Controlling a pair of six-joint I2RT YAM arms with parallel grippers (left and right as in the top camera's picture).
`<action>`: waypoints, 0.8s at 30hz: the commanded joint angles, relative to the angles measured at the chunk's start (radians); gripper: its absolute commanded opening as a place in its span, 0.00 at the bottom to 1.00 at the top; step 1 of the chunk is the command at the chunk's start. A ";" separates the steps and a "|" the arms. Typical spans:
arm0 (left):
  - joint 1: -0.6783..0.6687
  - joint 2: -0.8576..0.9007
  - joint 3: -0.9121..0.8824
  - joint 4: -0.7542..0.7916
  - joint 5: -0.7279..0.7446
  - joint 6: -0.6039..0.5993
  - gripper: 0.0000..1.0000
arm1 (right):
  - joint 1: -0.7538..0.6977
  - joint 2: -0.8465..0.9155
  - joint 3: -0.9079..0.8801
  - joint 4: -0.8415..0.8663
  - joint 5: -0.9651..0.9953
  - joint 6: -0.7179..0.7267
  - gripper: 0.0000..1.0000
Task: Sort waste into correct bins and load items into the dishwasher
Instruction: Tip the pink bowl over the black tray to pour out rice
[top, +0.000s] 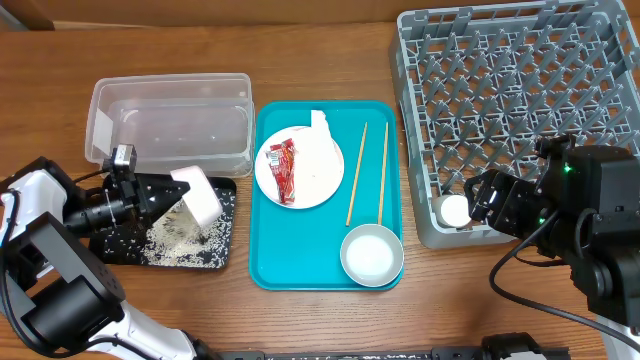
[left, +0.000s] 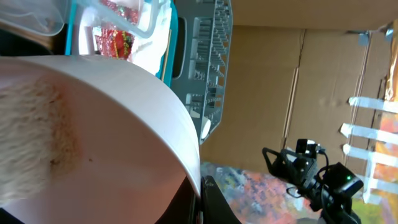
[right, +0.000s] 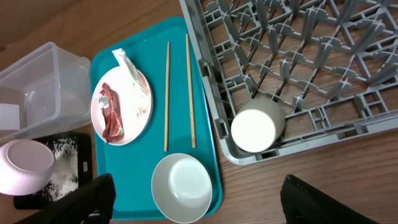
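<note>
Bowl (top: 200, 196) tilts in left jaws above black tray (top: 120, 252).

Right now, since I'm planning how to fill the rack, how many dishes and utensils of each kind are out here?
White plate: 1
White bowl: 1
Pale pink bowl: 1
White cup: 1
Wooden chopstick: 2
Total: 6

Rack (top: 420, 150): grey, grid pattern
Serving tray (top: 268, 240): teal
Packet (top: 284, 168): red
Plate (top: 320, 182): white
Bowls (top: 372, 255): one white, one pale pink
Chopsticks (top: 357, 174): pale wood
Tub (top: 170, 95): clear
Small tray (top: 118, 252): black, speckled with white rice (top: 180, 235)
Worktop (top: 300, 50): brown wood grain
</note>
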 joint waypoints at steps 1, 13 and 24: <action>-0.002 0.006 -0.007 0.042 0.020 0.082 0.04 | -0.004 -0.003 0.020 0.004 -0.002 0.002 0.87; -0.076 -0.028 -0.014 0.011 0.064 0.162 0.04 | -0.004 -0.003 0.020 0.003 -0.002 0.002 0.87; -0.148 -0.086 -0.006 -0.004 0.004 0.106 0.04 | -0.004 -0.003 0.020 0.003 -0.003 0.002 0.88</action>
